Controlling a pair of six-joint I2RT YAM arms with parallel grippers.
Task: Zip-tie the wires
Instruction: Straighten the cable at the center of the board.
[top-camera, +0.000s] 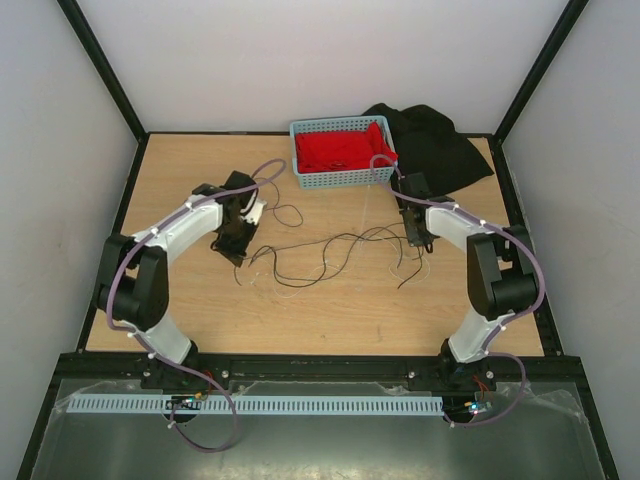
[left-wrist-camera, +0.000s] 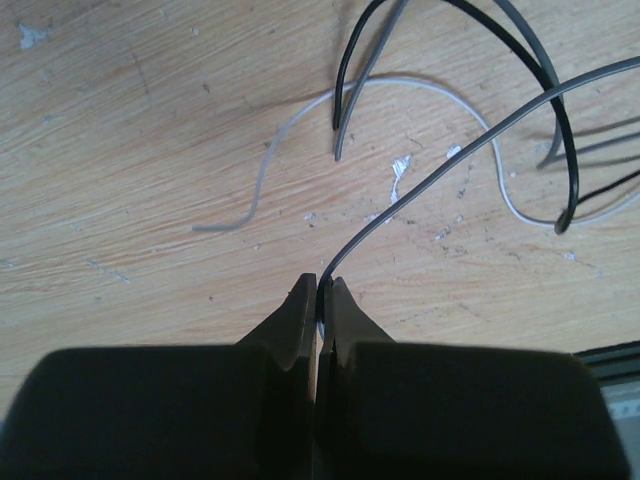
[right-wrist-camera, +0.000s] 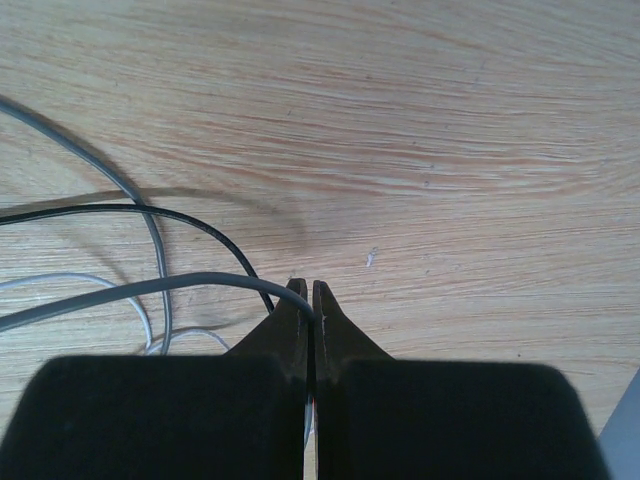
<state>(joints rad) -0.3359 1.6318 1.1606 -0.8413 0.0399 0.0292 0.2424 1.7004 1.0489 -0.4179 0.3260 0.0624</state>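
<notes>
Both grippers pinch the wires (top-camera: 330, 245), which sprawl across the table (top-camera: 330, 320) between them. The left gripper (left-wrist-camera: 320, 288) is clamped on a grey strand, the right gripper (right-wrist-camera: 310, 292) on another. The step appears to be gathering the tangle. Next, the strands need bunching into one bundle. The zip tie cannot be made out.

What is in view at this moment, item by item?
Light wooden table: one, tan, under everything.
Blue plastic mesh basket: one, blue, back centre.
Crumpled red cloth: one, red, inside the basket.
Black cloth: one, black, back right, beside the basket.
Thin black and whitish wires: several, loose tangle, table centre.
White slotted strip: one, white, near edge.
Left gripper: one, black, shut on a wire.
Right gripper: one, black, shut on a wire.
</notes>
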